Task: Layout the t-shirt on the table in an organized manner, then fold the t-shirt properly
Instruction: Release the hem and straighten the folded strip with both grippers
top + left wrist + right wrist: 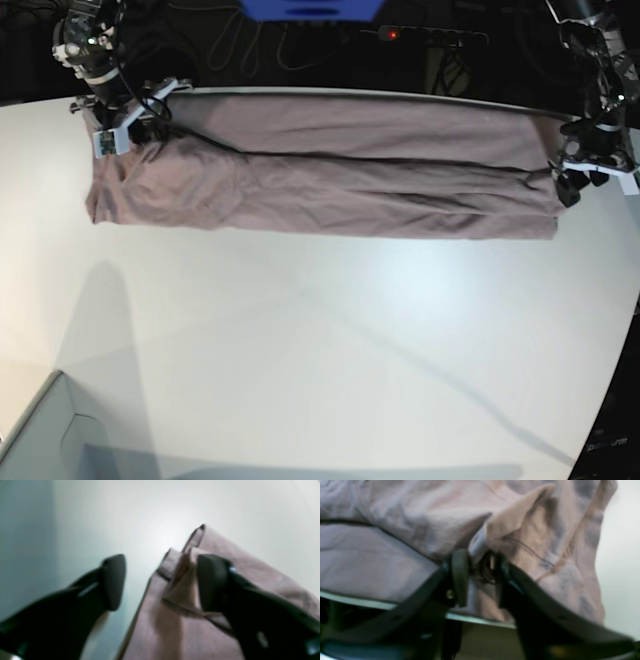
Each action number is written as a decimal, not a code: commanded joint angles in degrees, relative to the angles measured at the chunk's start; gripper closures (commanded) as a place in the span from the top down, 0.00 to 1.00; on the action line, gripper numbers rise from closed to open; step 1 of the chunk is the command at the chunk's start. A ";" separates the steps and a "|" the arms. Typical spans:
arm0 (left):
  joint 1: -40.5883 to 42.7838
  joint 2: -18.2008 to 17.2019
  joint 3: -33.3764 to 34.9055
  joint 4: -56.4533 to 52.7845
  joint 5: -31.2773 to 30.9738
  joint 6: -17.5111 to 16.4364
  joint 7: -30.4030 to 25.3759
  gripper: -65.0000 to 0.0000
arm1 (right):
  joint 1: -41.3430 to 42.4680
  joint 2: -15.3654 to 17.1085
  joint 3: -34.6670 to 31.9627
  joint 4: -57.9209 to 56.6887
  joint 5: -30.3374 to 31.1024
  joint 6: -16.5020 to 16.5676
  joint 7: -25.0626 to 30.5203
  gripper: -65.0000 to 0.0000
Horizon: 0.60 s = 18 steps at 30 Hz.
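The mauve t-shirt [330,165] lies as a long, wrinkled, folded strip across the far side of the white table [320,350]. My right gripper [140,125] is at its left end. In the right wrist view this gripper [481,572] is slightly open around a bunched fold of the t-shirt [395,562] near the table's edge. My left gripper [572,182] is at the strip's right end. In the left wrist view it [162,582] is open, jaws wide apart. One finger [215,582] rests on a turned-up fold of the t-shirt [180,630]; the other hangs over the bare table [175,510].
A grey box corner [50,440] sits at the table's near left. A blue object [310,8], cables and a power strip [420,35] lie in the dark behind the far edge. The table's curved edge runs down the right side.
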 commanded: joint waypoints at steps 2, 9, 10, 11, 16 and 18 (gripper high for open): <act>-0.42 -1.03 -0.17 1.05 -0.61 -0.38 -1.23 0.81 | -0.24 0.00 2.43 1.95 0.89 0.73 1.25 0.42; -0.51 -1.03 -0.25 0.79 -0.61 -0.38 -1.23 0.83 | 0.81 -4.58 11.66 7.32 0.89 0.73 1.25 0.45; -0.51 -1.03 -0.25 0.70 -0.61 -0.38 -1.23 0.83 | 1.17 -5.37 13.07 8.28 0.89 0.73 1.16 0.45; -0.59 -0.94 -0.25 0.61 -0.61 -0.38 -1.23 0.83 | 1.25 -5.89 14.04 9.07 0.89 0.73 1.16 0.45; -0.59 -0.76 -0.25 0.52 -0.61 -0.38 -1.23 0.83 | 1.25 -6.15 13.34 11.36 0.89 0.73 0.90 0.45; -0.59 -0.76 -0.25 0.44 -0.61 -0.38 -1.23 0.83 | 0.90 -6.15 11.58 12.41 0.89 0.73 0.90 0.45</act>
